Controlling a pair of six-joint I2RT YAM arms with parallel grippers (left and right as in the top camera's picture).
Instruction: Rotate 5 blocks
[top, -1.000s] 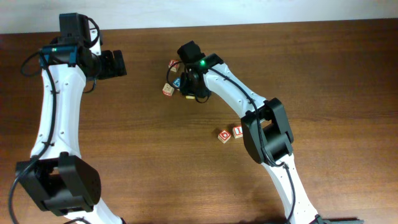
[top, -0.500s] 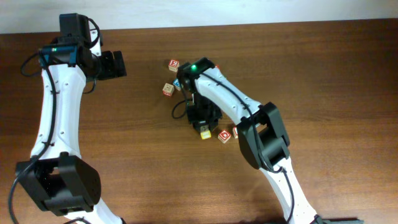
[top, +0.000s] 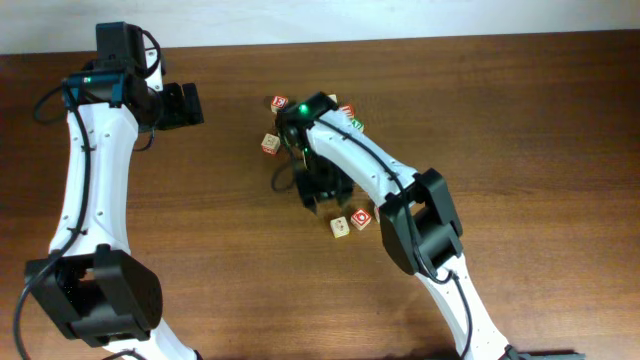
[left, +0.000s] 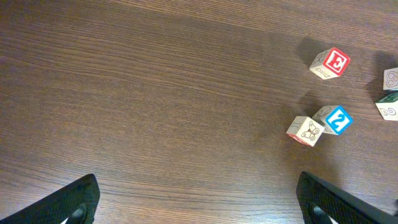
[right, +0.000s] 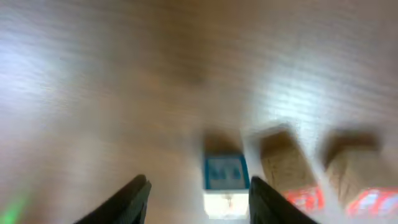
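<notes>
- Blocks (top: 270, 143) sitting on the table (top: 200, 250) in two groups: a far cluster around the right arm, and a near trio.
- Lying in the far cluster: E block (left: 330, 63), and tan block (left: 305, 130) touching blue 2 cube (left: 336, 119), with green-faced cube (left: 388, 107) further right.
- Resting in the near trio: two red-framed blocks (top: 361, 219) with pale cube (top: 341, 228) just beside them.
- Hovering near that trio with right fingers (right: 134, 199) apart, gripping nothing; blurred wrist view showing the cube's blue face between them.
- Hanging well to the left with left fingers (left: 74, 202) spread wide, holding nothing.
</notes>
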